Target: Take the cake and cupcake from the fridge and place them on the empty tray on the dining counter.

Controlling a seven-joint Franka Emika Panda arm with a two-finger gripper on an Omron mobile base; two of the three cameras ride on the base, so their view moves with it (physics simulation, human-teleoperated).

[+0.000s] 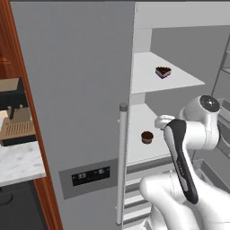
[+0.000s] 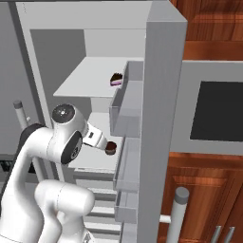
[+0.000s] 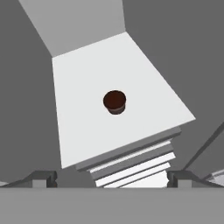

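With the hand (image 3: 112, 181) spread wide above the cupcake (image 3: 114, 102) on the fridge's (image 1: 76, 90) lower shelf (image 3: 87, 113) — cake (image 1: 163, 72) one shelf up — an off-centre descent could tip the cupcake or clip the shelf edge.

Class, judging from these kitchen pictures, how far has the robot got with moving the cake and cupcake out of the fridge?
Done: the fridge has its right door open. In hand: the gripper, jaws wide and empty, points at the cupcake on the lower shelf. Left: both items. The cake sits untouched on the shelf above, and nothing has been carried away yet.
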